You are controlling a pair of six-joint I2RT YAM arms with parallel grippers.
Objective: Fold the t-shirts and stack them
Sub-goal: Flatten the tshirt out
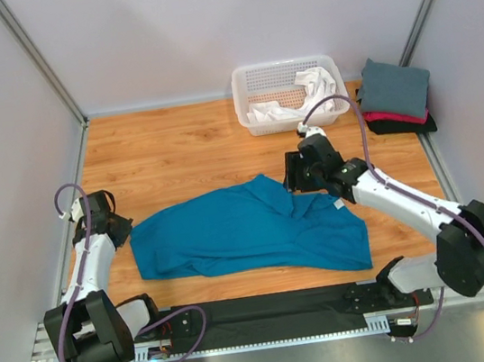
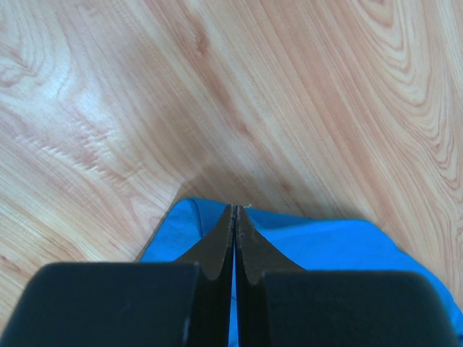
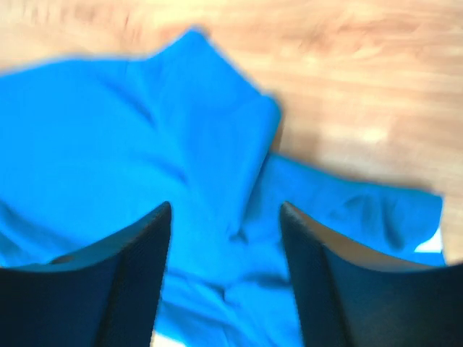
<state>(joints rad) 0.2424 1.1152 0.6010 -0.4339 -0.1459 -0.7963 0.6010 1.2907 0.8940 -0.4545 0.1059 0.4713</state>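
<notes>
Wooden table [image 1: 173, 146] ran out from the arm bases. Left gripper [image 2: 233, 210] was clamped tight, tips at the left end of the teal shirt [image 1: 249, 230]; whether it pinched cloth, I cannot tell. Right gripper [image 3: 226, 210] hung spread wide, the shirt's far edge under it. Beyond it sat a basket [image 1: 246, 85] holding a white shirt [image 1: 314, 84]; right of that, a grey shirt [image 1: 394, 85] lay stacked on a red-pink shirt [image 1: 392, 116] and a black shirt [image 1: 403, 127].

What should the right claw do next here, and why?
Probably lower the right claw and close it on the teal t-shirt. Its jaws stand open over a bunched fold and grip nothing, while the left claw is shut at the shirt's left corner. The shirt lies crumpled and is not yet folded, so a second hold seems needed to spread it.
</notes>
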